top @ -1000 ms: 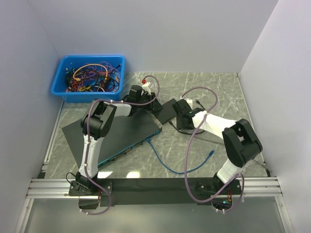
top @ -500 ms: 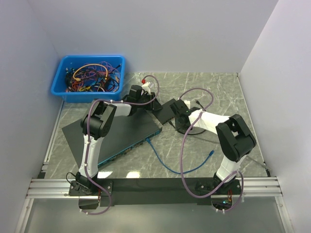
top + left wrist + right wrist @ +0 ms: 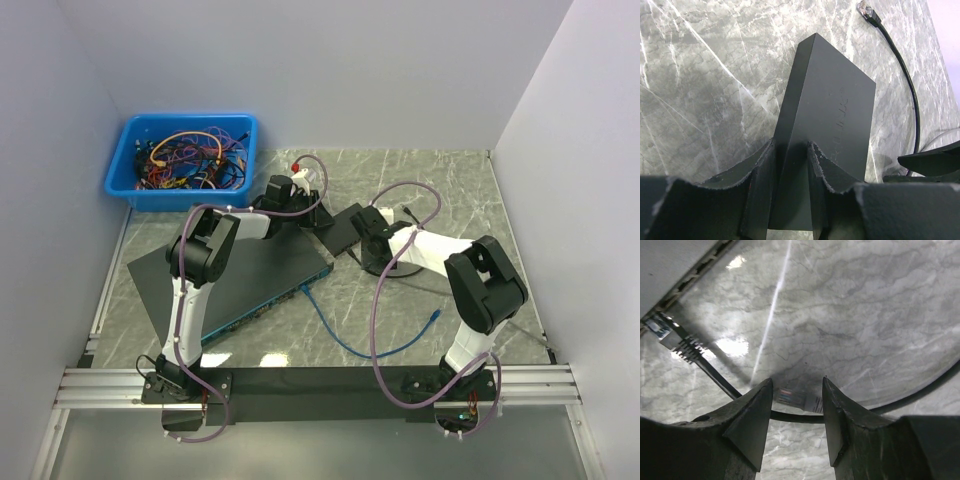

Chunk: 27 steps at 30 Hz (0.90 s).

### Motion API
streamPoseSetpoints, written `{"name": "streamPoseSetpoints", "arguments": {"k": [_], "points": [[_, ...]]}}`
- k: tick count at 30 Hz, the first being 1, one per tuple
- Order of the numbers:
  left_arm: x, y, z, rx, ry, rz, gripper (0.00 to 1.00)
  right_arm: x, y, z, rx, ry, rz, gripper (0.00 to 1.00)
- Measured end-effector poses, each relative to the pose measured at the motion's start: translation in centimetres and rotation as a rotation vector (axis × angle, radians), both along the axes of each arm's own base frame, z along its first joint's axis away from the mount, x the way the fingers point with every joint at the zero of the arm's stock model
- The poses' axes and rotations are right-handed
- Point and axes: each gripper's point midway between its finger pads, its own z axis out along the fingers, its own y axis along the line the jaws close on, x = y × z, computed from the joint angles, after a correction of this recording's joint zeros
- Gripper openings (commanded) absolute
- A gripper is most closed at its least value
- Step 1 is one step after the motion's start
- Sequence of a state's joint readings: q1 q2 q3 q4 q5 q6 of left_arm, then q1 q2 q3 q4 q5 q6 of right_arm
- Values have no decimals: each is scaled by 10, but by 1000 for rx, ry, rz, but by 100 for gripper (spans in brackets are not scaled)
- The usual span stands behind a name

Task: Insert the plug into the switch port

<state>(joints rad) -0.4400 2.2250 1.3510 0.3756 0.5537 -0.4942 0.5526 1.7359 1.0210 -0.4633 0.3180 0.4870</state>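
Left gripper (image 3: pixel 790 144) clamps the black box (image 3: pixel 830 100); right gripper (image 3: pixel 796 382) stands open around the black cable, not gripping; insertion not yet begun.

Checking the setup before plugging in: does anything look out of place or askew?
Nothing looks spilled or broken. The blue cable seems plugged into the big switch at one end only; its other end lies loose on the table. The left gripper clamps the small black box.

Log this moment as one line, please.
left pincer: shut on box | right pincer: open, straddling cable | plug: not inserted
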Motion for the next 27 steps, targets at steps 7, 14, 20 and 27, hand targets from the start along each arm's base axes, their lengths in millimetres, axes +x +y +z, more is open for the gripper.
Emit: {"name": "streamPoseSetpoints", "arguments": {"k": [7,14,20,27], "points": [[0,0,-1,-1,4,-1,35,-3,-11,0,-29,38,-24,33],[1,1,-1,-9,16,-4,35,0,-19,-2,-44,57,-37,6],[1,1,-1,-14,26,-4,34,2,-18,-1,-42,59,-34,0],[1,1,-1,-14,28,-3,34,19,-12,12,-38,24,-40,24]]}}
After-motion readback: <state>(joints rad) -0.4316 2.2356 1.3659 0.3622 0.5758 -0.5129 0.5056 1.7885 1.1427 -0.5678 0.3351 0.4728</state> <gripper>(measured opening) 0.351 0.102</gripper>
